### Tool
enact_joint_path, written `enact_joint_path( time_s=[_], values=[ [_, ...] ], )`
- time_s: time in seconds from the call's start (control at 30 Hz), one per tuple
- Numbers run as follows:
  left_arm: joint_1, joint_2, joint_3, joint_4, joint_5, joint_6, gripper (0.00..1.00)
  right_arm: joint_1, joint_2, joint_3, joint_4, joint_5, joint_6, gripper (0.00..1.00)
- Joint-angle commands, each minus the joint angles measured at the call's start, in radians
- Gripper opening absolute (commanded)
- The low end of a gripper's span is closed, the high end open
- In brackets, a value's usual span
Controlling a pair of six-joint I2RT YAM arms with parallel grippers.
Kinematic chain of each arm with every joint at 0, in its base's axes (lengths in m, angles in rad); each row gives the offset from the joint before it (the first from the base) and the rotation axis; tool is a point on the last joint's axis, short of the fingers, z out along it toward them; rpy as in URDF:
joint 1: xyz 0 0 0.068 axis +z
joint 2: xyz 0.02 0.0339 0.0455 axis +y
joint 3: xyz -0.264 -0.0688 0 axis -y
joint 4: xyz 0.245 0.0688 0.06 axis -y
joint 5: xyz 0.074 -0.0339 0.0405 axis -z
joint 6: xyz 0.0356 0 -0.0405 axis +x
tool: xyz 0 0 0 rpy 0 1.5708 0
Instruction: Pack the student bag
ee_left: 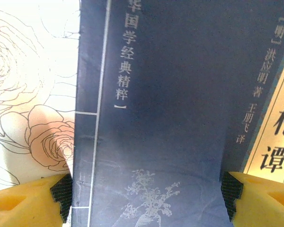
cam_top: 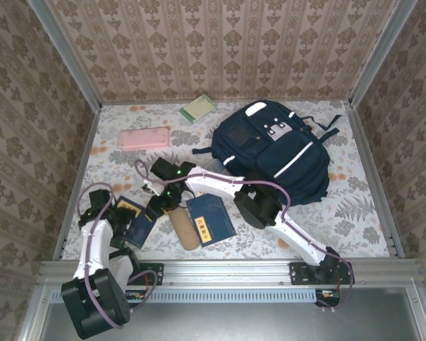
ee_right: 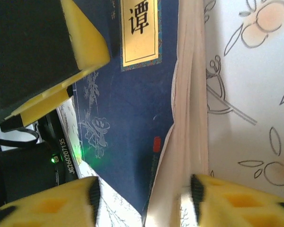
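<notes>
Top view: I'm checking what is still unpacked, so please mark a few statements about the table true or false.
1. The student bag lies to the right of the pink case. True.
2. The green notebook is inside the bag. False: it lies on the table near the far wall.
3. A blue book lies beside the tan pouch. True.
4. The right arm reaches toward the bag. False: it stretches leftward, away from the bag.

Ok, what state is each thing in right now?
student bag, lying flat, looks zipped shut.
left book, closed, lying flat.
right book, closed, lying flat.
left tool, open over the left book.
right tool, astride the left book's page edge; grip unclear.
</notes>
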Motion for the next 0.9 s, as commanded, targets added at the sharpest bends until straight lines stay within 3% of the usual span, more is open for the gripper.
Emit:
enact_joint_path(
  time_s=[0.0,0.13,0.3,0.57,0.87],
  values=[
    [-0.022,0.000,-0.043,0.155,0.114,-0.030,0.84,0.010,0.015,0.035,-0.043,-0.016,-0.009,0.44],
    [-0.028,-0.001,-0.046,0.163,0.121,-0.028,0.84,0.003,0.010,0.046,-0.018,-0.037,0.022,0.29],
    [-0.033,-0.009,-0.041,0.152,0.130,-0.026,0.84,-0.015,0.013,0.054,0.010,-0.051,0.078,0.18],
    [-0.039,-0.038,0.094,0.000,0.078,0.034,0.86,-0.067,-0.059,-0.025,0.133,-0.089,0.245,0.01],
    [-0.057,0.036,0.214,-0.020,0.095,0.062,0.88,-0.202,-0.250,-0.361,0.575,-0.143,0.657,0.00]
  ],
)
